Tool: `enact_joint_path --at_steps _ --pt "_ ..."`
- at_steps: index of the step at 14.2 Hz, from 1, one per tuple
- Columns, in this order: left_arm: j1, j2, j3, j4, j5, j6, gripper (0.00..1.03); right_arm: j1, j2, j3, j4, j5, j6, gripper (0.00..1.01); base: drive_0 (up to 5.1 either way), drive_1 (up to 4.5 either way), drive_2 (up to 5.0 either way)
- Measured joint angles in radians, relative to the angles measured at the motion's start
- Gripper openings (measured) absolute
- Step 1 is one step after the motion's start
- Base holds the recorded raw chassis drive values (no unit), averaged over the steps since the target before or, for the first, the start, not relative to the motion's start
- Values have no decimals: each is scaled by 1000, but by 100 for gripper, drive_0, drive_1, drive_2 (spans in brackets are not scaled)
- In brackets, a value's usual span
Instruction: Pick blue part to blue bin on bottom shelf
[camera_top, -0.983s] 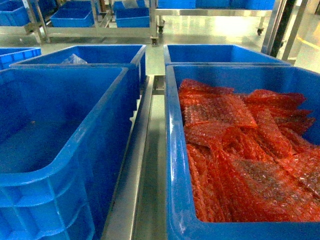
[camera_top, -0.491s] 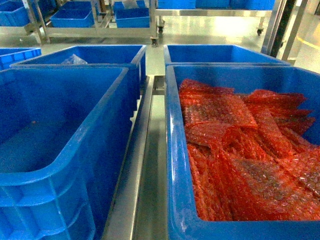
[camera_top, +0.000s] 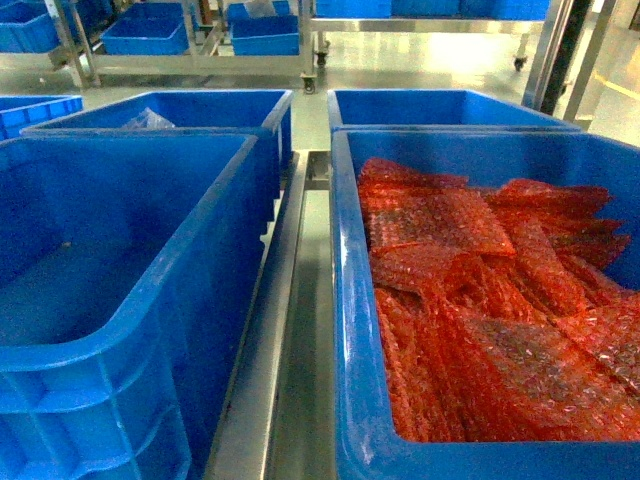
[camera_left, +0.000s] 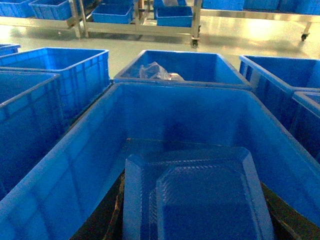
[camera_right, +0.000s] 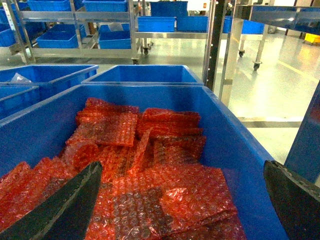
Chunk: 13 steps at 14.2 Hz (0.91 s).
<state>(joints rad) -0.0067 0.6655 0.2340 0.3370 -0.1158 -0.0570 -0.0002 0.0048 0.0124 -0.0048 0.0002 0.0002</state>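
- The near right bin (camera_top: 345, 330) held a heap of red bubble-wrap bags (camera_top: 480, 300) and served as the landmark here; the right wrist view showed the same bags (camera_right: 145, 165) filling its floor.
- Left of that bin, across a metal rail (camera_top: 285, 330), stood the near left bin (camera_top: 170, 300); from the head its floor looked bare.
- The left wrist view showed what the head view did not: a solid blue part held between the left hand's fingers, above the near left bin's floor.
- Behind the near left bin, a far bin (camera_left: 180, 67) held crumpled clear plastic (camera_left: 155, 72); the head view caught it too (camera_top: 148, 120).
- Behind the landmark bin sat another blue bin (camera_top: 440, 105), contents unseen.
- Right hand (camera_right: 185, 210): dark fingers (camera_right: 65, 205) stood far apart at the frame's edges over the red bags, gripping nothing.
- Left hand: dark fingers showed on both sides of the blue part, holding it.
- The blue part could be told apart in the left wrist view.
- No readable writing or labels.
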Motion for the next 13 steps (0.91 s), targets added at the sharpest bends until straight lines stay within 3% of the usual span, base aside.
enact_joint_path --at_steps 13 --pt "0 0 0 0 0 0 44 0 0 0 0 0 0 98 0 0 0"
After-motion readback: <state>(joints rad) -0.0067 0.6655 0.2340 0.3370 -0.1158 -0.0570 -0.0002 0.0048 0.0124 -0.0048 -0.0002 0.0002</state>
